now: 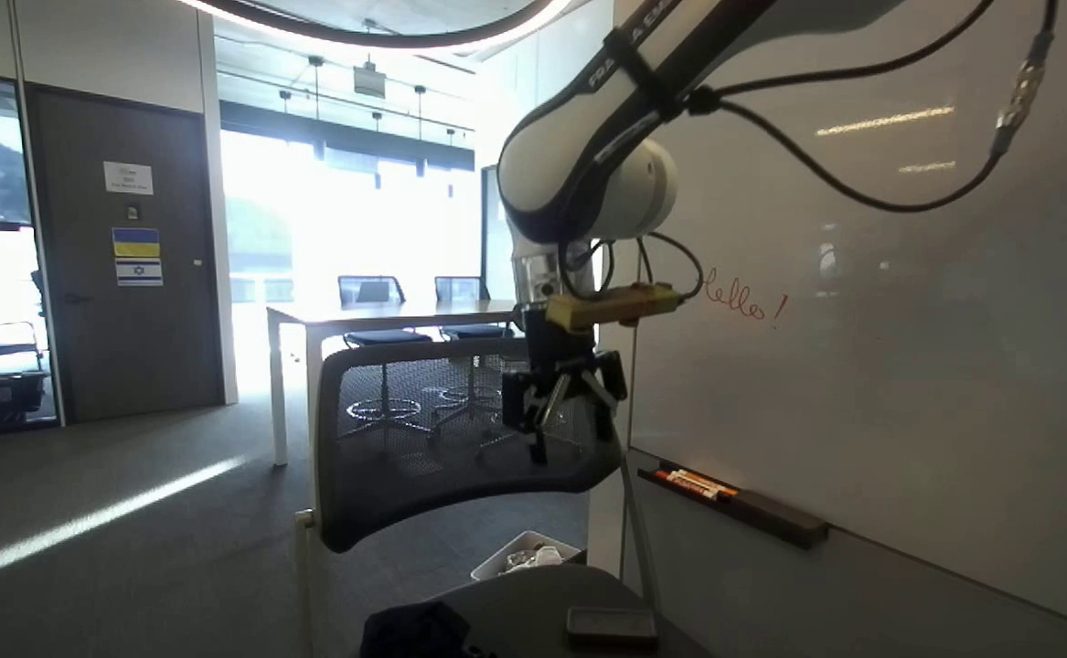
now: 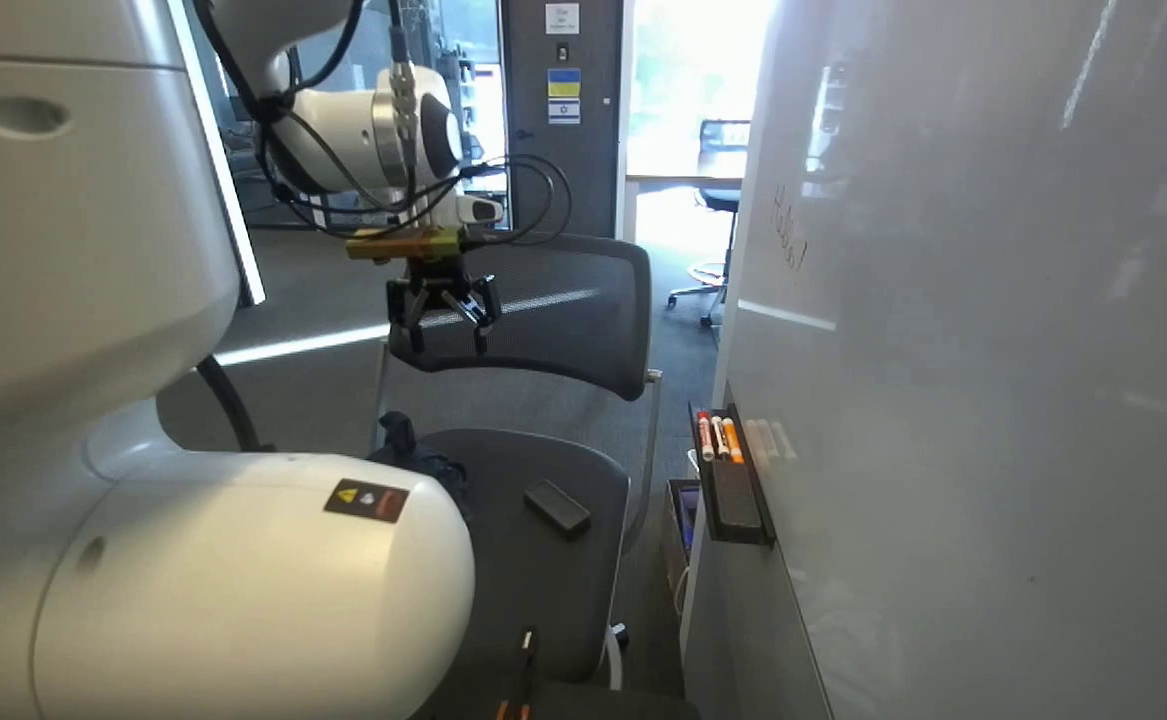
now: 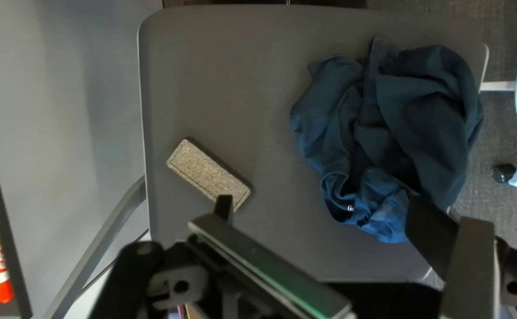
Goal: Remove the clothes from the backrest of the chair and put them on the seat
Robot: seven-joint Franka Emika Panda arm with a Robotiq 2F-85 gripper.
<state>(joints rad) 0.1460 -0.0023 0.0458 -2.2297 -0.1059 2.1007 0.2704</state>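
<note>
The dark blue clothes (image 3: 386, 119) lie crumpled on the chair's grey seat (image 3: 240, 88), near one side edge. They also show in both exterior views, cut off by the bottom edge in one (image 1: 414, 631) and partly hidden behind the robot's white arm in another (image 2: 423, 465). The chair's black mesh backrest (image 1: 442, 466) is bare in both exterior views (image 2: 563, 320). My gripper (image 1: 571, 440) points down in front of the backrest, well above the seat. Its fingers (image 2: 449, 342) are apart with nothing between them. In the wrist view the right finger overlaps the clothes from above.
A rectangular eraser (image 3: 209, 173) lies on the seat beside the clothes. A whiteboard (image 2: 943, 350) stands close along the chair's side, with a tray (image 1: 780, 518) of markers (image 2: 721, 438) sticking out. A white bin (image 1: 528, 553) stands on the floor behind the chair.
</note>
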